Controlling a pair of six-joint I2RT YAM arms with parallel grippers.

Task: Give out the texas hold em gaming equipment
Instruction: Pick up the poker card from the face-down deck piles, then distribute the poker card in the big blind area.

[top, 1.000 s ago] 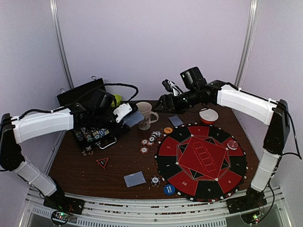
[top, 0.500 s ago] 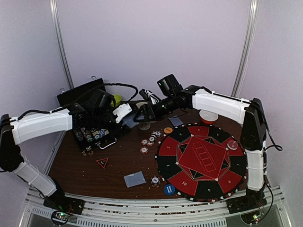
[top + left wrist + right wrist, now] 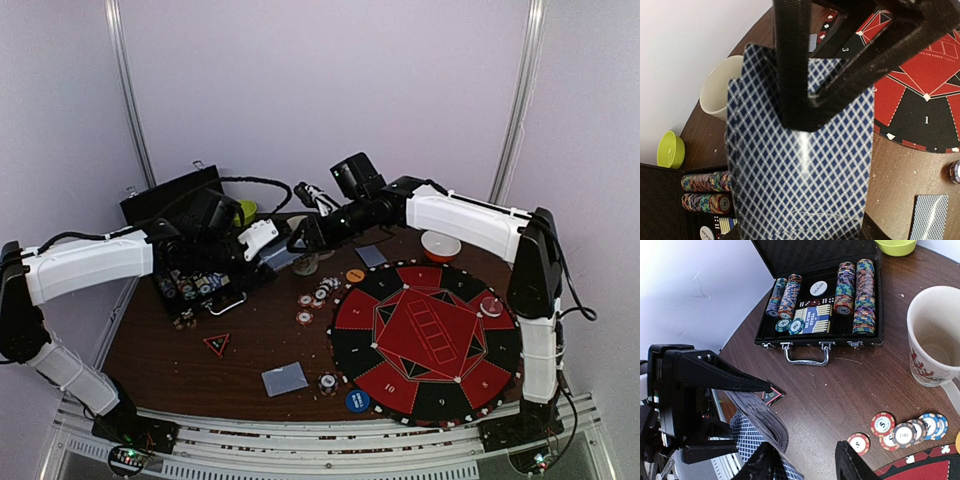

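Top camera overlooks the whole table (image 3: 170, 350); both close wrist cameras share the mug (image 3: 935, 335).

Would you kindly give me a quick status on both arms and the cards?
Left gripper shut on card deck. Right gripper open, close beside the deck. Mug nearby, not blocking.

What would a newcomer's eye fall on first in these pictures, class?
The round red-and-black poker mat fills the right half of the table. Above the far middle, the left hand grips a stack of blue diamond-backed cards, with the open right hand close beside it. At far left stands an open black case of chip stacks.
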